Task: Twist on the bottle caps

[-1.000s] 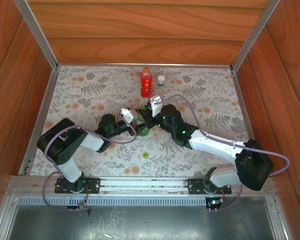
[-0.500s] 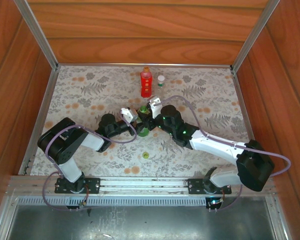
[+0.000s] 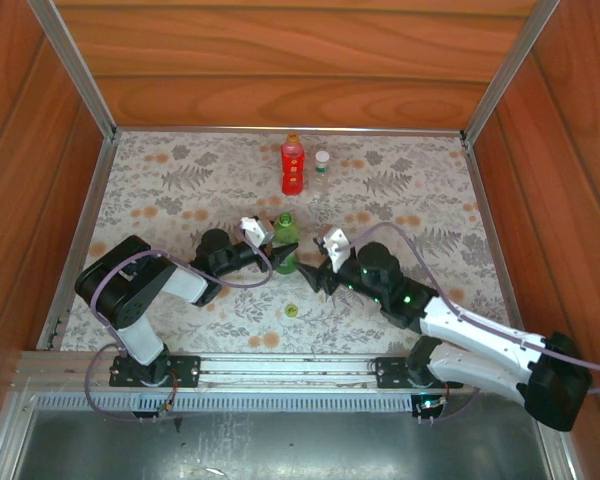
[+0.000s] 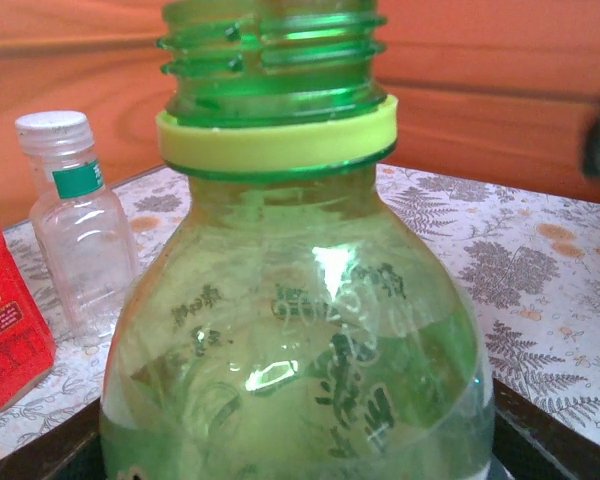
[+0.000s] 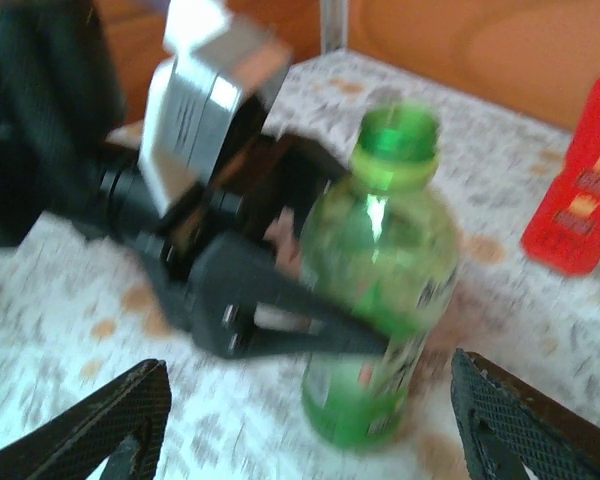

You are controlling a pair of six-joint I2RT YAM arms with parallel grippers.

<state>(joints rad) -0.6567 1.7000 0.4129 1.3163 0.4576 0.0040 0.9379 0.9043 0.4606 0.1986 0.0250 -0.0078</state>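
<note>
Left gripper (image 3: 282, 258) is clamped on the green bottle (image 4: 300, 330), low on the body, one black finger lying across its side in the right wrist view. We see the bottle upright mid-table, long axis vertical, mouth pointing up, threads bare, and a yellow-green ring (image 4: 275, 140) sitting under the threads. Right gripper (image 3: 313, 279) hangs just beside the bottle, apart from it, jaws spread wide with nothing in them. We mark the yellow-green cap (image 3: 292, 310) loose on the fern-print tablecloth (image 3: 180, 190), nearer the arm bases than the bottle. Farther back the red bottle (image 3: 293, 172) stands upright with an orange cap (image 3: 293, 139) on. The clear bottle (image 3: 322, 177) stands upright just beside it, white cap (image 4: 52, 125) on.
</note>
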